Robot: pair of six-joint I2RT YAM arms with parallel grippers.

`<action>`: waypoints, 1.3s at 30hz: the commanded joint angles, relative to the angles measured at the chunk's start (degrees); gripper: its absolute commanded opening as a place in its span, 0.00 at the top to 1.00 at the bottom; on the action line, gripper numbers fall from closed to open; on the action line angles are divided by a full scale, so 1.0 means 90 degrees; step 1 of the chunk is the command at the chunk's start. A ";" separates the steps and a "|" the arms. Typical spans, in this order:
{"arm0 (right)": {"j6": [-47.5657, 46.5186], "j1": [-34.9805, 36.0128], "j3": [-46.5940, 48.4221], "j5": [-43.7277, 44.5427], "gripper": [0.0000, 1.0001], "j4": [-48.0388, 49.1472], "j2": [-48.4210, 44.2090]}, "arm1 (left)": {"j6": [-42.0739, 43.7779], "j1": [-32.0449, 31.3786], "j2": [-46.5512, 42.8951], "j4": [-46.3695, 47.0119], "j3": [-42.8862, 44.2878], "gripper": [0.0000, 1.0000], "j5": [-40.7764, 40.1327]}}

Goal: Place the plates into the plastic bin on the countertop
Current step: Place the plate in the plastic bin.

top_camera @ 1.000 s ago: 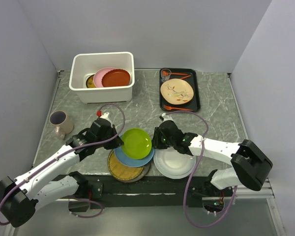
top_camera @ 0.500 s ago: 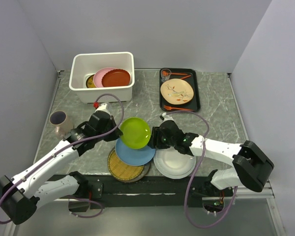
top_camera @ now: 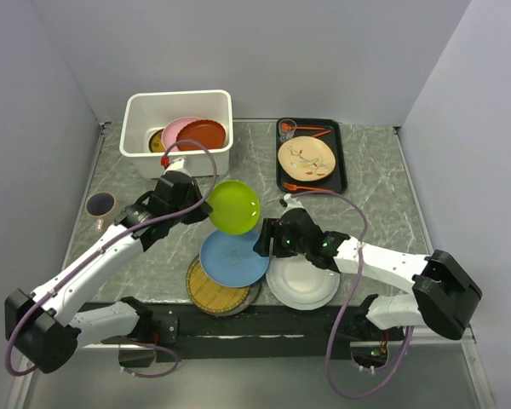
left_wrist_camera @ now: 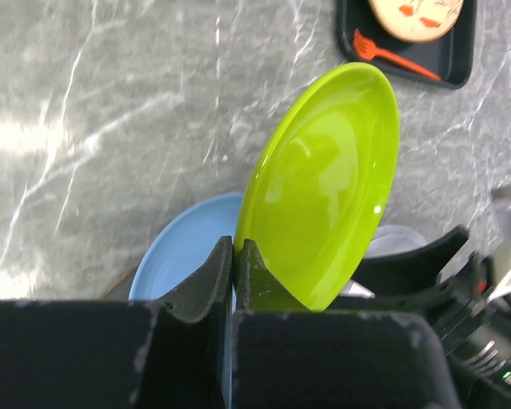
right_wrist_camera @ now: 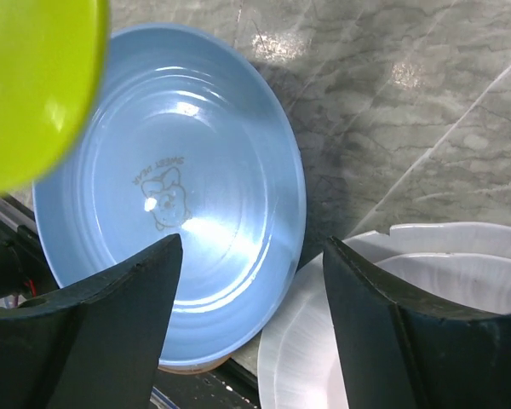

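Observation:
My left gripper (top_camera: 203,210) is shut on the rim of the lime green plate (top_camera: 234,207) and holds it tilted above the countertop (top_camera: 375,204); in the left wrist view the gripper (left_wrist_camera: 234,256) pinches that plate (left_wrist_camera: 324,183). The blue plate (top_camera: 233,258) lies on the gold-patterned brown plate (top_camera: 213,294). My right gripper (top_camera: 261,242) is open over the blue plate's right edge (right_wrist_camera: 170,204), beside the white plate (top_camera: 302,283). The plastic bin (top_camera: 177,109) at the back left holds the pink plate (top_camera: 175,129) and red-brown plate (top_camera: 202,134).
A black tray (top_camera: 340,162) at the back right holds a peach flower-painted plate (top_camera: 306,156) and orange cutlery. A mug (top_camera: 101,209) stands at the left edge. White walls close in the sides and back.
My left gripper has lifted the lime green plate off the blue plate and carried it back toward the bin. My right gripper has opened wider over the blue plate's edge.

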 commanded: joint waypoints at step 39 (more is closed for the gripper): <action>-0.0282 0.0000 0.0179 -0.0094 0.20 0.0178 0.0105 | 0.0493 0.2234 0.3301 0.1109 0.4071 0.99 0.1549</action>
